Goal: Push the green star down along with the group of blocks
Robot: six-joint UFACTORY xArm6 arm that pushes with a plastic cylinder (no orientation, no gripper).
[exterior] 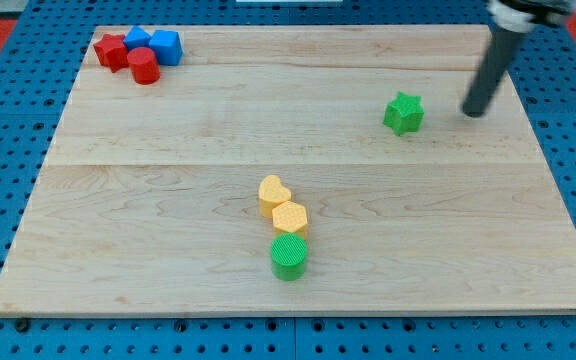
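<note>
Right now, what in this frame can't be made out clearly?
- Arm above the rod: cut off by the view's top edge; only my tip and the rod show, right of the green star.
- Two blue blocks: partly hidden behind the red star and red cylinder, so shapes are uncertain.
- Whether my tip touches the board: cannot tell.

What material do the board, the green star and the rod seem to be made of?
Board: wood, pale with visible grain and plank seams, smooth matte finish.
Green star: probably plastic, with a uniform saturated colour and matte look; it could also be painted wood.
Rod, ending at my tip to the star's right: dark, smooth and slightly shiny, perhaps metal or plastic; I cannot tell which.
</note>
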